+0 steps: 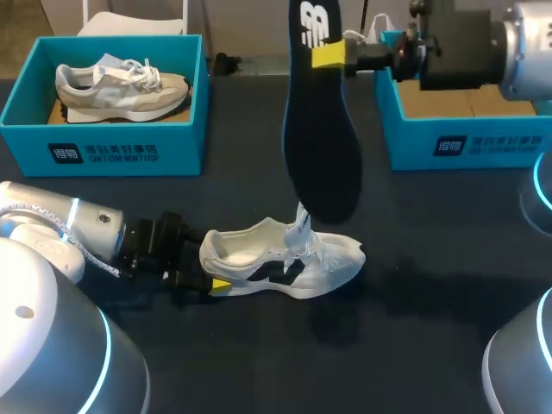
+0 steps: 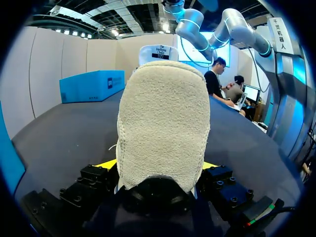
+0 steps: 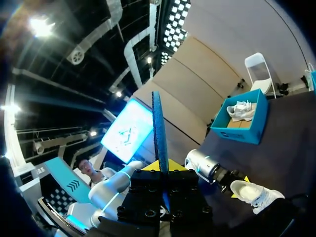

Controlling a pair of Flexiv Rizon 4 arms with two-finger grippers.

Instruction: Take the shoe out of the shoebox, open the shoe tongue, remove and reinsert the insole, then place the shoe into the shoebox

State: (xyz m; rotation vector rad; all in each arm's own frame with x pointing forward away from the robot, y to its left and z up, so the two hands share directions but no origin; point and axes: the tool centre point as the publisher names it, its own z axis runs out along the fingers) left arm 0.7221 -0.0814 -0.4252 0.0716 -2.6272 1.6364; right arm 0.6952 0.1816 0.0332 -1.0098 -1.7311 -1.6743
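A white shoe [image 1: 289, 259] stands upright on the dark table, toe pointing right, with its tongue pulled up. My left gripper [image 1: 211, 272] comes in from the left and is shut on the shoe's heel. In the left wrist view the fuzzy heel [image 2: 163, 123] fills the space between the yellow fingertips [image 2: 106, 164]. The dark insole [image 1: 321, 121] hangs upright in the air above the shoe, its lower end just over the tongue. My right gripper [image 1: 332, 54] is shut on its upper part. In the right wrist view the insole [image 3: 159, 123] shows edge-on, rising from between that gripper's fingers.
A blue shoebox [image 1: 34, 129] at the back left holds a beige shoe [image 1: 121, 86]. A second blue shoebox [image 1: 466, 138] stands at the back right, under my right arm. The white shoe [image 3: 256, 195] and left arm [image 3: 207, 168] show below in the right wrist view.
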